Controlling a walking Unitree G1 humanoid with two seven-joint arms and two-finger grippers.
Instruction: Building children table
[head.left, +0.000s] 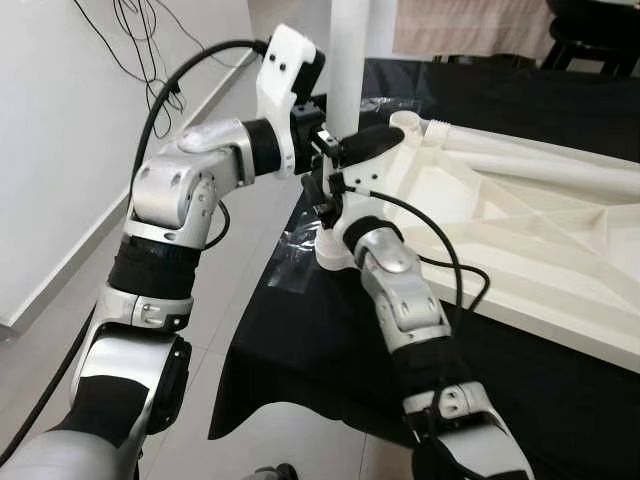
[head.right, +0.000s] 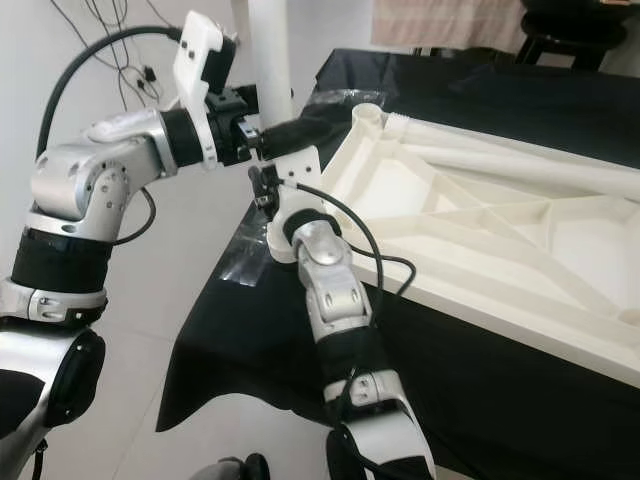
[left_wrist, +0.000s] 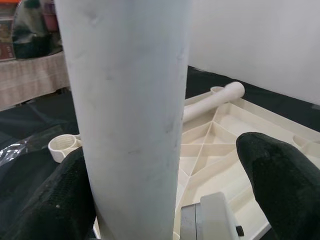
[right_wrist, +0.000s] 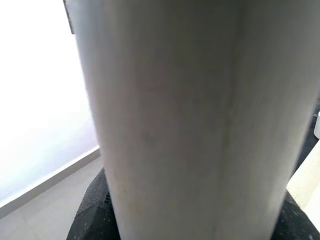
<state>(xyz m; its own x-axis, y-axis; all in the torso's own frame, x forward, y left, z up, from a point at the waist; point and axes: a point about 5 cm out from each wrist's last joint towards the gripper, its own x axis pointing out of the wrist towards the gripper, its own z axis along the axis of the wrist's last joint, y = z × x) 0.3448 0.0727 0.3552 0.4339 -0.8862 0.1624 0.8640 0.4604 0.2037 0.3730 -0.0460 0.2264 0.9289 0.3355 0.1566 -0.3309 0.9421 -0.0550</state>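
Table leg: white and round, stood upright at the top centre of the left eye frame, over the near left corner of the table top.

Left gripper: reached in from the left of the frame at mid-height of the leg. Stood open in the left wrist view, with one black finger against the leg and the other apart from it.

Right gripper: came up from the lower centre of the frame and closed around the same leg just below the left one. Showed black pads pressed at both sides of the leg in the right wrist view.

Table top: cream, ribbed, lay underside up across the right half of the frame. Carried a threaded socket at its corner beside the grippers, and a second leg lying along its far edge.

Black cloth: spread under the table top, hanging toward the tiled floor at the lower centre. Held a crumpled clear plastic wrap near its left edge.

White wall: filled the left of the frame, with black cables against it at the upper left.
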